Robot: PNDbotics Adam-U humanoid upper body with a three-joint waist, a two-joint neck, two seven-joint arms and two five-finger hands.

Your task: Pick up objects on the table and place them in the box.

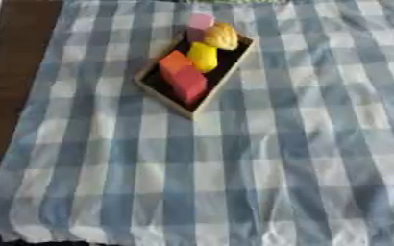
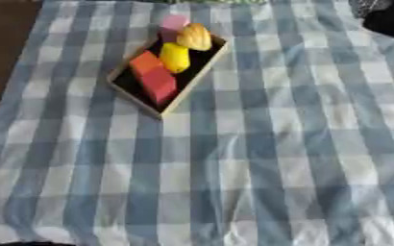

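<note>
Left eye view: a blue-and-white checked cloth (image 1: 259, 168) covered the worktop (image 1: 19, 57), whose bare brown surface showed only along the left edge. The box (image 1: 161, 98) — a shallow wooden tray with a dark inside — lay askew in the upper middle, its long axis running from lower left to upper right. Inside it, a red block (image 1: 188, 84) sat at the near end with an orange block (image 1: 174, 60) just behind and touching it. A yellow rounded piece (image 1: 203, 56) lay beside the orange block, toward the middle of the box. At the far end a yellow-brown lumpy piece (image 1: 221, 36) rested against the right rim, and a pink block (image 1: 200, 22) stood at the far corner, partly over the rim. All five things were in the box. Neither hand showed here, so their state could not be told from this view.

Right eye view: same layout, shifted a little left — box and its five pieces in the upper left middle, cloth filling the rest. A dark shape (image 2: 391, 19) showed at the upper right corner; too blurred to tell what it was. No hand could be made out here either.
</note>
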